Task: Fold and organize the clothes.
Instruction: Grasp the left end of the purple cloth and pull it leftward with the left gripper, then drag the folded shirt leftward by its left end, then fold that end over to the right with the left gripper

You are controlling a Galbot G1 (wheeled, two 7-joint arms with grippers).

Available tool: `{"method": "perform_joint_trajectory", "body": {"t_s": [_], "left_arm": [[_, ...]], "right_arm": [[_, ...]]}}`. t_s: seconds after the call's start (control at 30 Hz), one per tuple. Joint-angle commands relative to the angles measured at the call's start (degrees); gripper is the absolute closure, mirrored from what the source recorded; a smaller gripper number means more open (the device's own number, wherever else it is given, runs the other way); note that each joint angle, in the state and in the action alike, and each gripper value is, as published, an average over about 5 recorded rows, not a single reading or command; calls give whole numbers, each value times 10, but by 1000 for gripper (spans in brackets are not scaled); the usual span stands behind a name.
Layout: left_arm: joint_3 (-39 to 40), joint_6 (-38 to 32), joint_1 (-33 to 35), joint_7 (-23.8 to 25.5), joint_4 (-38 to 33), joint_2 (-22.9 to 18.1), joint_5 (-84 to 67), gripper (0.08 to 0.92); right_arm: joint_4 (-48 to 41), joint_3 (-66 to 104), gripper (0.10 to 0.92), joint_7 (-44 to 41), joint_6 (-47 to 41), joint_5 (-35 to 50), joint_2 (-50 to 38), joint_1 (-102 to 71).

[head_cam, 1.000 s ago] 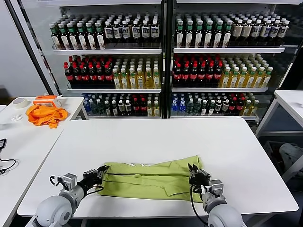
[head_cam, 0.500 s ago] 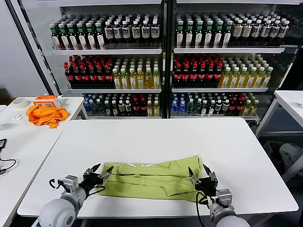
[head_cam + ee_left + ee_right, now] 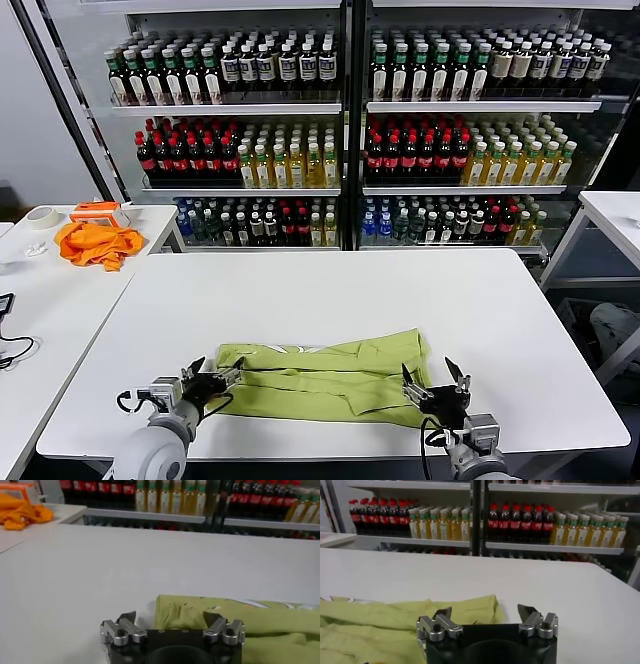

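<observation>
Lime T-shirt folded into a long band, lying flat near the front edge of the white table. Left pincer spread, at the shirt's left end, probably just clear of the cloth. Right pincer spread, at the shirt's right end, holding nothing. Orange cloth sits on the side table, well apart.

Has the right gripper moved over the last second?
Yes. The right gripper has let go of the T-shirt, opened its jaws and backed toward the table's near edge.
</observation>
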Motion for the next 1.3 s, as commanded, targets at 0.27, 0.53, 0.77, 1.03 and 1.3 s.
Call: {"method": "perform_joint_trajectory", "body": {"t_s": [0.27,0.53,0.77,1.03,1.3], "left_arm": [[22,16,6,-43,-5,-34,-3,440],[24,13,-6,-35,7,-49,21,700],[-5,20,4,-28,-38,-28,90,885],[-128,61,34,-38,-112,60,130,906],[-255,62,100,-31,-93,142,152,906]], "right_arm": [[-6,-4,203,4,-2,-4,4,3],[-5,-1,203,5,-4,-3,1,8],[-5,0,203,6,-4,-3,0,11],[-9,0,203,6,-8,-3,-1,23],[-11,-6,203,6,-9,-3,1,34]]}}
